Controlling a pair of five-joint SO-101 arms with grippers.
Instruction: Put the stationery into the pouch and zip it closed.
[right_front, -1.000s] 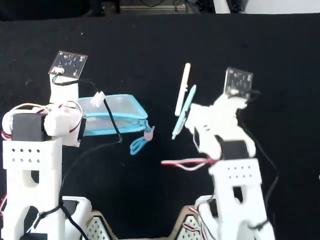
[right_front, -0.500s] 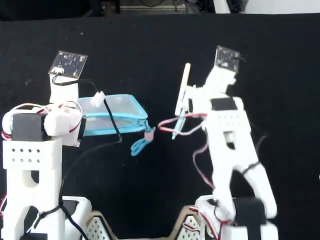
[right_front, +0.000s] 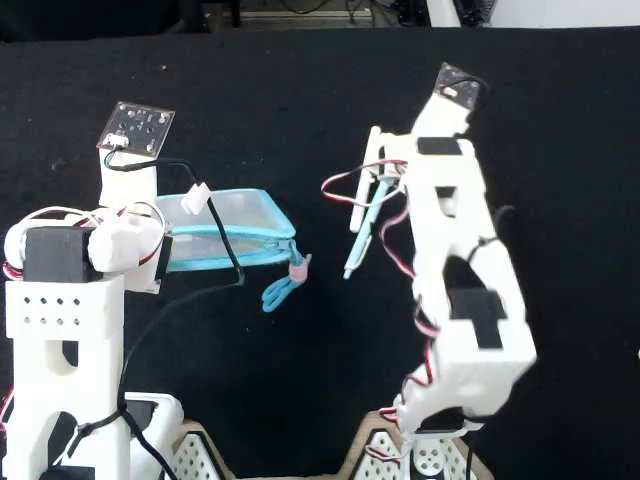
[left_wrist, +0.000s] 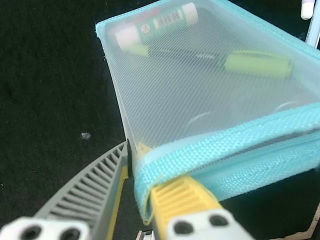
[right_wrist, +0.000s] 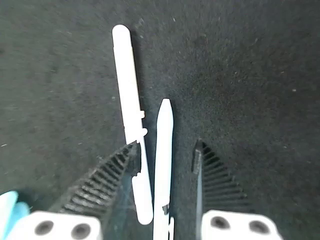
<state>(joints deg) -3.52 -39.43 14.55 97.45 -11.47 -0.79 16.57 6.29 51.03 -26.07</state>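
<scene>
Our right fingers stand apart astride the blue pen at the high frame's centre. Its length runs along them, and the white pen lies just beside one finger. Left fingers clamp the pouch corner.

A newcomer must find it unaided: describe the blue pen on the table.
On the black table, look to the right of the see-through pouch with the turquoise edge. Two pens lie there side by side, nearly parallel. The blue pen is the pale blue one, nearer the arms' bases; its neighbour, the white pen, lies farther back.
</scene>
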